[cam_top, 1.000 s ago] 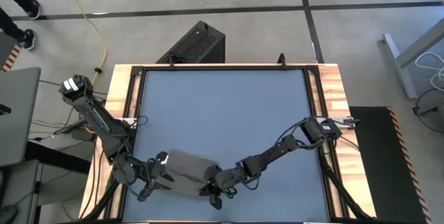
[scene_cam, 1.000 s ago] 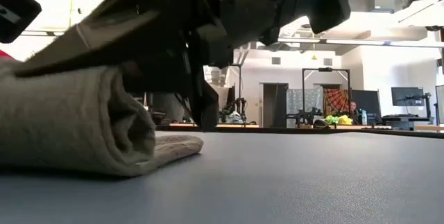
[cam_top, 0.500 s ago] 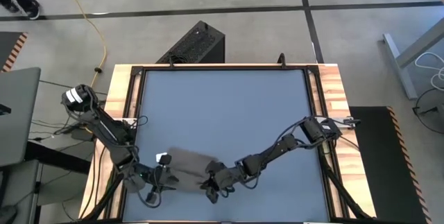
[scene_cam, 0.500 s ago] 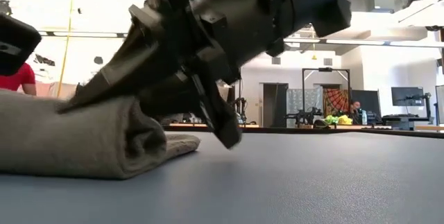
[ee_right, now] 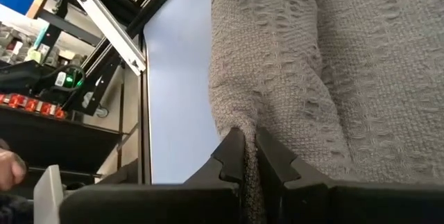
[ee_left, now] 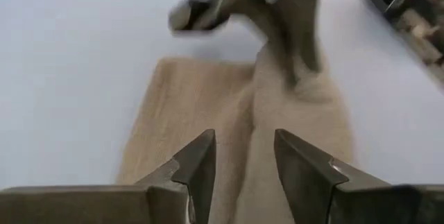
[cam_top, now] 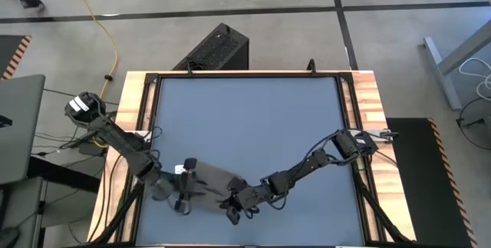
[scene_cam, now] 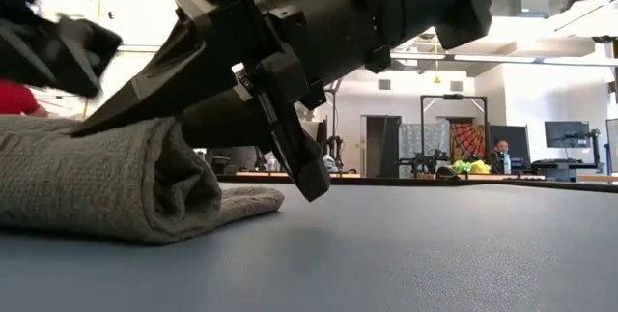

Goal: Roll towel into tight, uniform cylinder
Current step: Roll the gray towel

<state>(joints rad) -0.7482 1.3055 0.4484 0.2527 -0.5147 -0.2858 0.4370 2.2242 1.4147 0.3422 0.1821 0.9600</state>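
The taupe towel [cam_top: 211, 185] lies near the table's near edge, partly rolled. In the low view the roll [scene_cam: 106, 182] rests on the table with a flat tail [scene_cam: 241, 201] reaching toward the right. My right gripper [cam_top: 234, 203] is at the towel's right end, shut on the cloth [ee_right: 244, 151]. My left gripper [ee_left: 243, 158] is open and hovers over the towel's left part [cam_top: 182, 190]. It shows blurred above the roll in the low view [scene_cam: 58, 42]. My right gripper pinches a raised fold of the towel [ee_right: 239, 123] between its two fingers, at the roll's right end. It comes slanting down from the table's right side. The towel rests on the table, and one dark finger [scene_cam: 301, 162] points down beside the roll's end.
The blue-grey table top [cam_top: 245, 117] lies open on the far side and to the right of the towel. A black frame and wooden rails [cam_top: 360, 102] edge the table. A black box [cam_top: 215, 48] stands on the floor beyond the far edge.
My left gripper has gone a little toward the table's right and far edge, over the towel's left part, and is blurred in motion. My right gripper has tipped, its lower finger swinging from upright to slanted, while keeping the cloth. The roll has stayed in place.
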